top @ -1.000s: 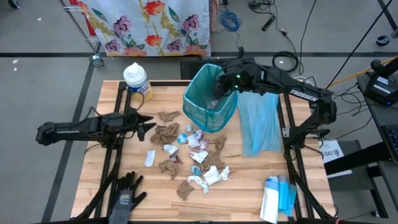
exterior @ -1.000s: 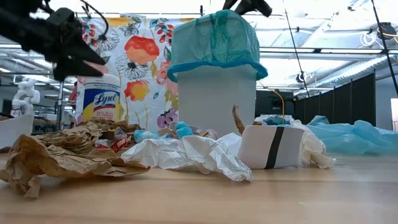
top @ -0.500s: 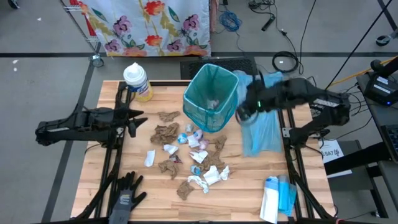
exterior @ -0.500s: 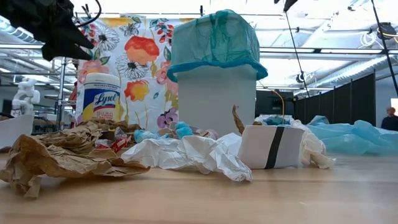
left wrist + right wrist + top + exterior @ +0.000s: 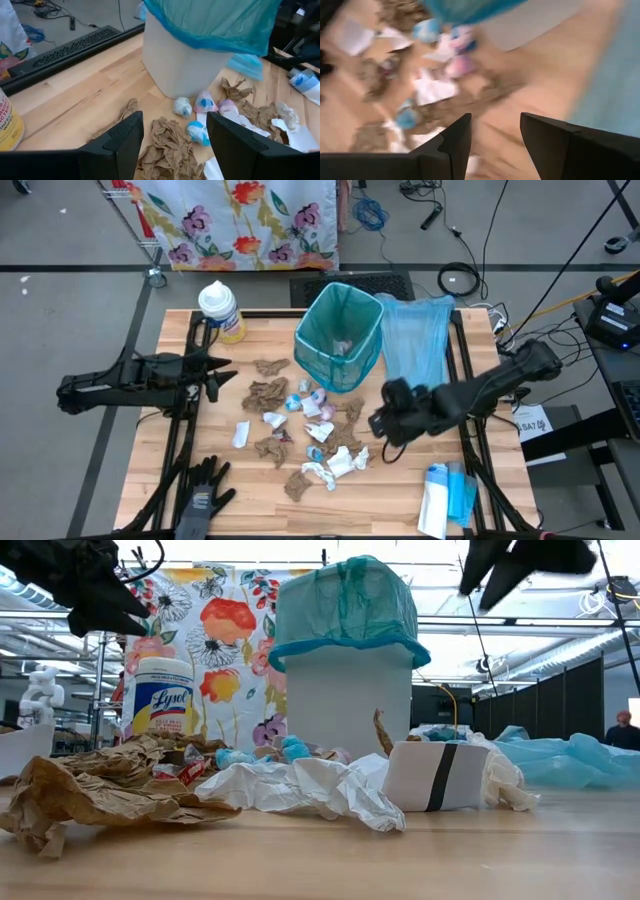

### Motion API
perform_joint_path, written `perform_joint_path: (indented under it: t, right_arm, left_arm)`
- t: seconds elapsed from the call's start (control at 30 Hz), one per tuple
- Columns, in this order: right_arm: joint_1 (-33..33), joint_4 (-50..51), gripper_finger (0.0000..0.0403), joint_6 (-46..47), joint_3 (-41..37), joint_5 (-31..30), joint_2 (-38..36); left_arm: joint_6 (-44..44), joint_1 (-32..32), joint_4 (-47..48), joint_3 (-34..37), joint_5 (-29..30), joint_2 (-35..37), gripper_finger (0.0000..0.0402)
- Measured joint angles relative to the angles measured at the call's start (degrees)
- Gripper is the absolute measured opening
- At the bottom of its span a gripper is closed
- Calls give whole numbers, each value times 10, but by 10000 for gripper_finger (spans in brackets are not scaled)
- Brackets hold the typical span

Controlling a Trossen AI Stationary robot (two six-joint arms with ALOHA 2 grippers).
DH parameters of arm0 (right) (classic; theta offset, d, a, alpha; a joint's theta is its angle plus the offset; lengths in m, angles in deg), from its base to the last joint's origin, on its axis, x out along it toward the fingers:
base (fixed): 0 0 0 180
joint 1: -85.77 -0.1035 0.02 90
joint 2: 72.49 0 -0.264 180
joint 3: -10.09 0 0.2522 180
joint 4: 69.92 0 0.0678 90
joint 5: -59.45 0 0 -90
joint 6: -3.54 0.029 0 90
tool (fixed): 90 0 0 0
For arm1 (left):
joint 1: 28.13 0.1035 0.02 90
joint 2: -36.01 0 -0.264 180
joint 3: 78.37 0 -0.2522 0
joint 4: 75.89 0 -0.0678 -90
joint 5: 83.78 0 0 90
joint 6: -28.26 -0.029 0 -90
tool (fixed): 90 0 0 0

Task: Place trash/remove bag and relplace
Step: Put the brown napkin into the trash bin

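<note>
- High view, far left: left gripper (image 5: 222, 367) hangs over the table (image 5: 500, 480), fingers spread, holding nothing, beside the wipes bottle (image 5: 220, 310).
- Centre: trash (image 5: 310, 430) lies scattered on the wood in front of the bin (image 5: 338, 336); a few scraps are inside the bin.
- Right: right gripper (image 5: 378, 423), fingers apart and empty, sits just beside the scraps, near the loose blue bag (image 5: 420, 345).

Two dark jointed arms (image 5: 470, 388) with black, wedge-shaped fingers (image 5: 120, 142)
</note>
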Motion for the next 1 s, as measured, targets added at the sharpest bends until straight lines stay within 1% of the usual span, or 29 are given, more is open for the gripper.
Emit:
perform_joint_path:
  t: [0.07,0.2,0.27,0.33,0.43,0.57,0.63,0.73,0.83,1.0]
  right_arm:
    - [-1,-103,160,-15,-62,-2,0]
    - [20,-302,160,-46,-184,-2,0]
    - [34,-376,160,-48,-230,-3,0]
    - [50,-428,160,-60,-262,-4,0]
    - [70,-458,160,-106,-284,-4,3]
    - [91,-476,160,-198,-284,1,16]
    - [98,-485,160,-230,-284,3,24]
    - [108,-516,160,-268,-284,6,36]
    - [114,-544,160,-303,-284,28,54]
    - [120,-552,160,-320,-284,45,82]
  left_arm:
    - [0,0,0,0,0,0,219]
    - [-5,0,0,0,-1,0,219]
    - [-5,0,0,0,-1,0,219]
    - [-5,0,0,0,-1,0,219]
    - [-5,0,0,0,-1,0,219]
    - [6,0,12,0,-1,0,219]
    - [14,0,16,0,-2,0,219]
    - [20,0,17,0,-4,0,219]
    - [21,0,19,0,-6,0,219]
    - [21,0,19,0,-6,0,219]
